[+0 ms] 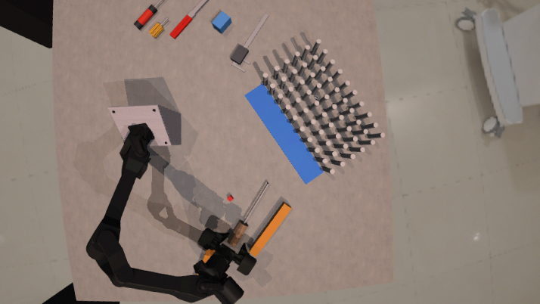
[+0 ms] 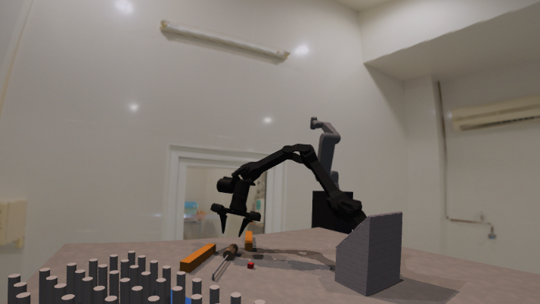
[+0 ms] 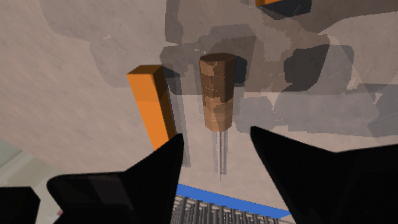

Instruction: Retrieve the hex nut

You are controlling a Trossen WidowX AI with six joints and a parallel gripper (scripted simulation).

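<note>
A hook tool with a brown wooden handle (image 1: 240,234) (image 2: 231,249) (image 3: 217,92) and a thin metal rod (image 1: 256,200) (image 3: 221,155) lies on the table. My gripper (image 1: 228,249) (image 2: 231,232) (image 3: 216,134) hangs above the handle, partly open and empty, with one finger on each side of it in the wrist view. The blue taped strip (image 1: 283,132) (image 3: 225,200) lies in front of the standing spacers (image 1: 321,110) (image 2: 113,280). A small dark ring deep among the spacers looks like the nut (image 1: 317,97).
A long orange bar (image 1: 270,229) (image 2: 197,257) (image 3: 150,105) lies right beside the tool. A second long orange bar (image 1: 208,255) (image 2: 248,240) and a red cube (image 1: 230,197) (image 2: 250,265) lie near. Screwdrivers (image 1: 183,26), a blue cube (image 1: 221,21) and a grey T tool (image 1: 240,53) lie far off. The grey arm base (image 1: 151,121) (image 2: 372,257) stands left.
</note>
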